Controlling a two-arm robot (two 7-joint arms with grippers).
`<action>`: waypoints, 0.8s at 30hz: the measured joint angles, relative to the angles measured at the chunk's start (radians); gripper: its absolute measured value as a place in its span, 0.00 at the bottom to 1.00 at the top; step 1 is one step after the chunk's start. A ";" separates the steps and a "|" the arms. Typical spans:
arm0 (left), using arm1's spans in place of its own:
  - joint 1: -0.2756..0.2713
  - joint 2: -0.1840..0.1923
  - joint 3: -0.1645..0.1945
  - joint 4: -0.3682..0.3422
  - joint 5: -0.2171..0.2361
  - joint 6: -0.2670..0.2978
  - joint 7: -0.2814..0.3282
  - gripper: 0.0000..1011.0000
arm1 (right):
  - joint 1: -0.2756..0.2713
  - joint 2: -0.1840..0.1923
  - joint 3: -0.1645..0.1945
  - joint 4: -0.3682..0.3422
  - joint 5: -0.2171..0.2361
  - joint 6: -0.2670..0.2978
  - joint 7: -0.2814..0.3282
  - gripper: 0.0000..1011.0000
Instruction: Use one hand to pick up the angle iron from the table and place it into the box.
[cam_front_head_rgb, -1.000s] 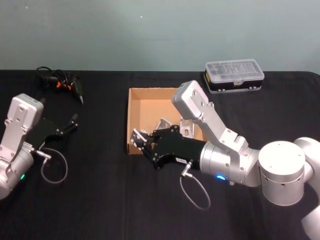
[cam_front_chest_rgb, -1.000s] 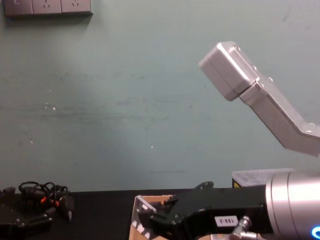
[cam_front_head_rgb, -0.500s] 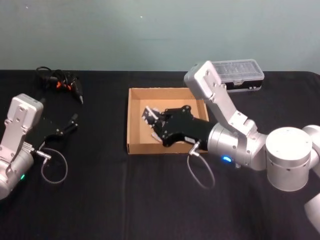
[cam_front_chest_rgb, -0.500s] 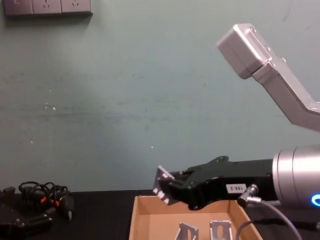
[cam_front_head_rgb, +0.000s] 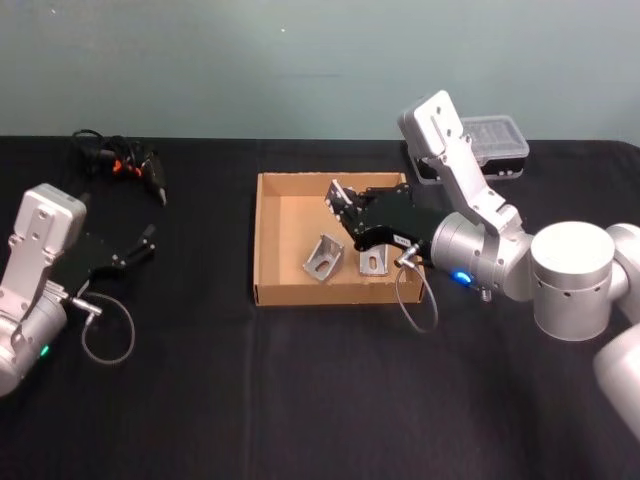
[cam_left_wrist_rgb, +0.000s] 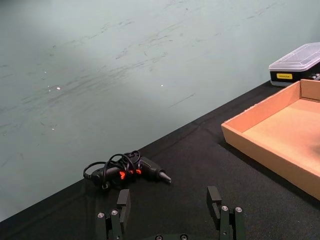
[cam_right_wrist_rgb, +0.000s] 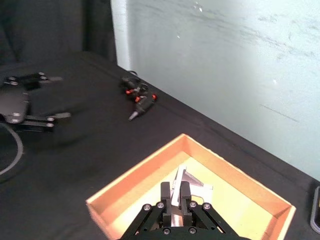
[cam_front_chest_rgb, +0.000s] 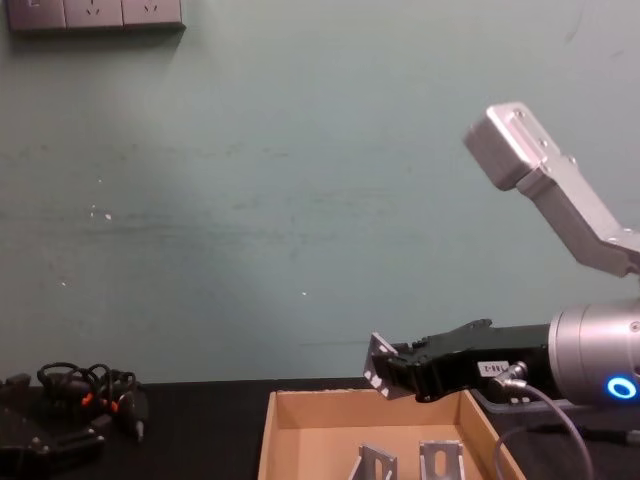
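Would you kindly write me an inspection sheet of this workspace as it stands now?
Surface: black table, flat.
Job's things: cardboard box holds two metal brackets; a third bracket is held above the box.
Clutter: clear-lidded case behind the box; a small black tool at far left.
Grippers: right gripper shut on the third bracket, above the box; left gripper open, parked at left.
Cables: black bundle beside the tool; grey loops at both wrists.
Surroundings: green wall, sockets.
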 joint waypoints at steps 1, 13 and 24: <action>0.000 0.000 0.000 0.000 0.000 0.000 0.000 0.99 | 0.013 -0.008 0.000 0.028 -0.002 -0.004 0.000 0.12; 0.000 0.000 0.000 0.000 0.000 0.000 0.000 0.99 | 0.111 -0.079 -0.002 0.245 -0.016 -0.030 0.005 0.12; 0.000 0.000 0.000 0.000 0.000 0.000 0.000 0.99 | 0.179 -0.133 -0.010 0.396 -0.033 -0.064 0.020 0.12</action>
